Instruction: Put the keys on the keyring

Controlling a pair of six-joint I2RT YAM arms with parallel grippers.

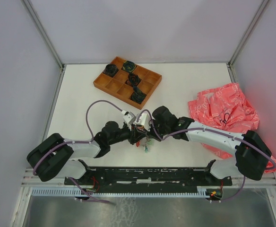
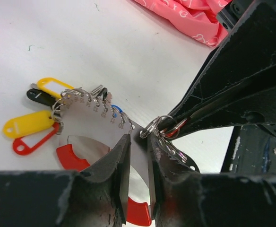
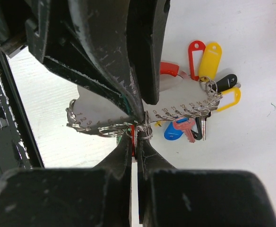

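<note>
The keyring is a red crescent handle with a grey numbered metal plate. Several keys hang from the plate on small rings: yellow, red and black tags, and a blue one. My left gripper stands over the plate, jaws a narrow gap apart, with the plate showing through the gap. My right gripper is shut on a thin red key tag whose split ring sits at the plate's edge, right beside the left fingertips. From above, both grippers meet at mid-table.
A wooden compartment tray with dark coiled bundles sits at the back centre. A crumpled pink bag lies at the right, under the right arm. A purple cable loops above the left arm.
</note>
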